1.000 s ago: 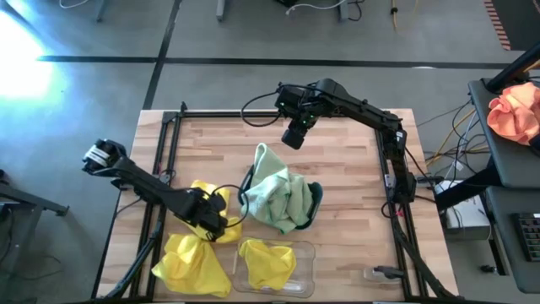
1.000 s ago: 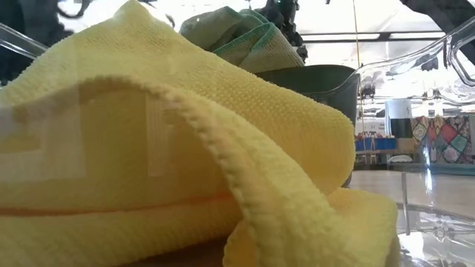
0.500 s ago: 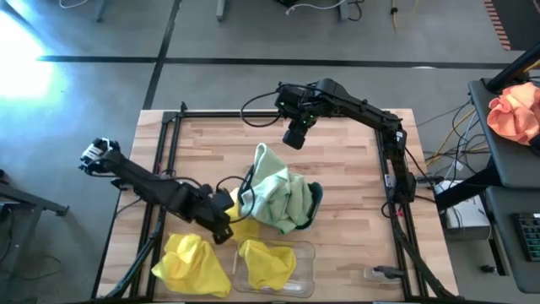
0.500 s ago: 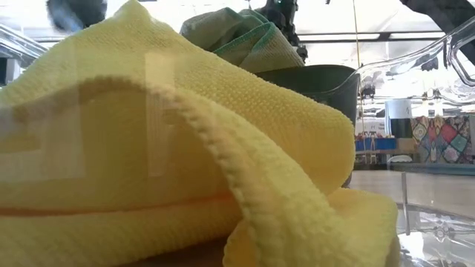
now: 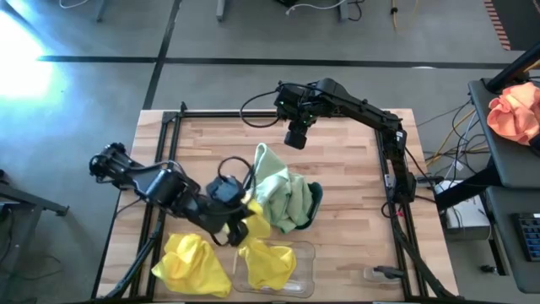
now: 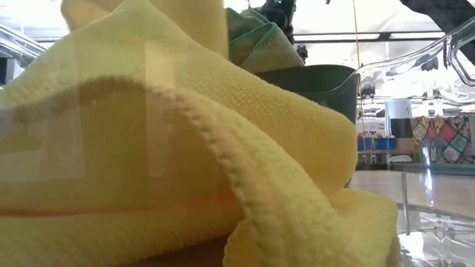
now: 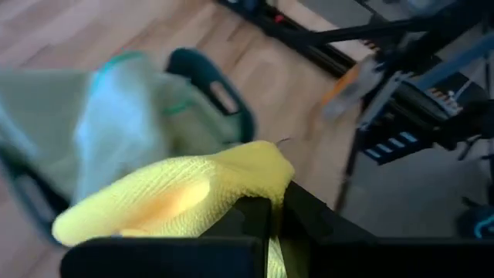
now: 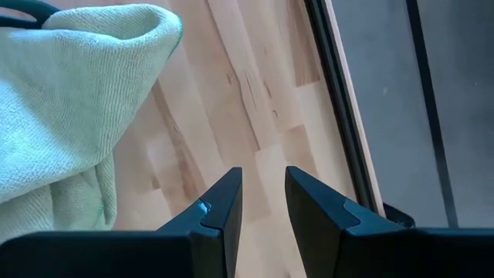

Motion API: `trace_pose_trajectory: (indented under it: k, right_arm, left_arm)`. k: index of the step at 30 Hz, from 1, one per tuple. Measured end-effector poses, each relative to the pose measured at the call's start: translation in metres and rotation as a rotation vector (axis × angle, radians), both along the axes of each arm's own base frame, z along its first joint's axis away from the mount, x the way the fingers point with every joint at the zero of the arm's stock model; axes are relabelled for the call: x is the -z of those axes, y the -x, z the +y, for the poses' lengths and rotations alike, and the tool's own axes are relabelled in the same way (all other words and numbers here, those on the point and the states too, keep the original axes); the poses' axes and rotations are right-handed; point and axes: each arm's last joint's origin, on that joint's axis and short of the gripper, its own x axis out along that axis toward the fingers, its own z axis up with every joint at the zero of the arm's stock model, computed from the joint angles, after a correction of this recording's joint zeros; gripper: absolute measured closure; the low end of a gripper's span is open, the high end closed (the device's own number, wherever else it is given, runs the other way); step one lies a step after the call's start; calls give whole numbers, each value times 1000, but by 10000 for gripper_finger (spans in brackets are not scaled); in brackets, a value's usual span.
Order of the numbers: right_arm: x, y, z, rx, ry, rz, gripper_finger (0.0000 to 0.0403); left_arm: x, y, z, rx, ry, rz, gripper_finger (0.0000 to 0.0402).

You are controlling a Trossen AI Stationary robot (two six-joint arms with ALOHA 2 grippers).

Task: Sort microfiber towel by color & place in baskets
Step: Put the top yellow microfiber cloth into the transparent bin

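My left gripper (image 5: 239, 213) is shut on a bright yellow towel (image 5: 255, 223) and hovers between the teal basket (image 5: 315, 201) and the clear basket (image 5: 297, 252). Pale green towels (image 5: 280, 192) are heaped in the teal basket and spill over its rim. One yellow towel (image 5: 268, 263) lies in the clear basket and fills the low view (image 6: 185, 148). Another yellow towel (image 5: 190, 265) is bunched on the table to that basket's left. My right gripper (image 5: 294, 138) is open over the far part of the table, off the green heap (image 8: 69, 100). My left gripper pinches a bunched fold of the yellow towel (image 7: 258, 181) between its two fingers (image 7: 305, 220); how many layers cannot be told. The towel is lifted clear of the table. It bulges out past the fingertips (image 7: 154, 201) and hangs beside the green heap.
Black frame rails (image 5: 169, 143) run along the table's left and right sides. Bare wood (image 5: 211, 143) lies on the far half of the table. An orange-pink cloth (image 5: 516, 111) sits on a stand off to the right. Cables trail by the right arm's base (image 5: 396, 181).
My left gripper has moved toward the table's right and risen, carrying the yellow towel off the spot where it lay left of the teal basket. The towel is now lifted clear beside the green heap. The right arm has kept still.
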Motion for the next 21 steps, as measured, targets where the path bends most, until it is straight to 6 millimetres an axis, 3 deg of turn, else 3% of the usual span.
trace_pose_trajectory:
  k: [5,9,13,21]
  right_arm:
    - [0,0,0,20,-5,-8,310]
    - [0,1,0,76,-26,-12,310]
    - [1,2,4,152,-57,-8,310]
    - [1,-1,15,225,-93,-37,310]
  left_arm:
    - [-8,-30,-32,115,14,-3,401]
    - [-16,-38,-57,196,8,37,402]
    - [-7,-29,-78,230,32,82,402]
    - [6,6,-99,147,-14,130,402]
